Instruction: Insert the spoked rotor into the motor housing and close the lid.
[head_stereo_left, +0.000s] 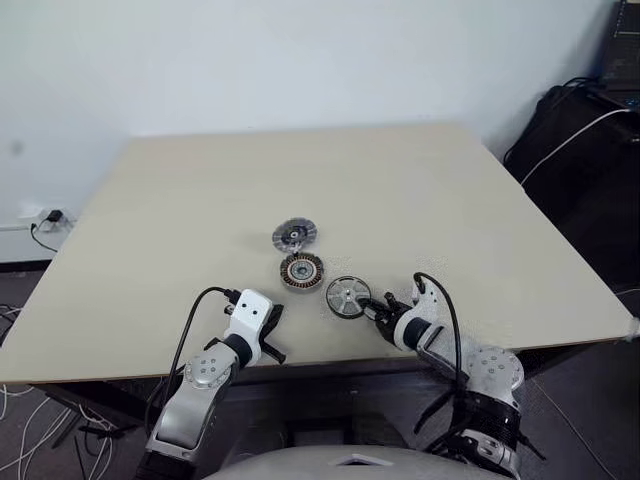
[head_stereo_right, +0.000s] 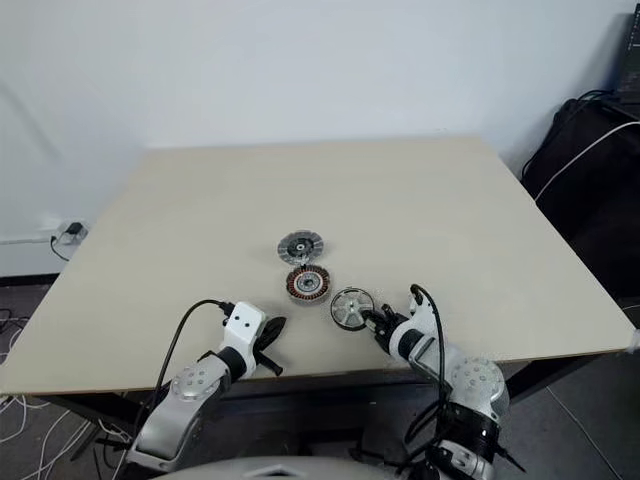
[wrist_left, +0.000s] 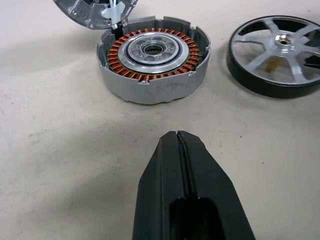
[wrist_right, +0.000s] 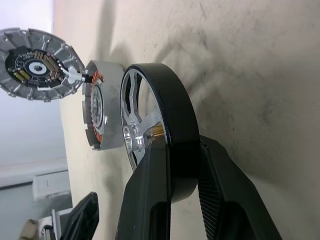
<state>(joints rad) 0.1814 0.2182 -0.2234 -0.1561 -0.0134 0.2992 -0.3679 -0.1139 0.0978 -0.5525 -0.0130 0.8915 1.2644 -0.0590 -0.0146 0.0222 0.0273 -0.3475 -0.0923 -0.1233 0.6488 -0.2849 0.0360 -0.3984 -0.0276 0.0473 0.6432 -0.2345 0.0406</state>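
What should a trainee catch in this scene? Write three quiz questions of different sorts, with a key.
1. True or false: the spoked rotor already sits inside the motor housing.
2. The right gripper has its fingers on either side of: A) the motor housing, B) the spoked rotor's rim, C) nothing.
3. Fill in: the left gripper, pointed towards the housing, is ___.

Key: 1 false, it lies on the table beside the housing; 2 B; 3 shut.
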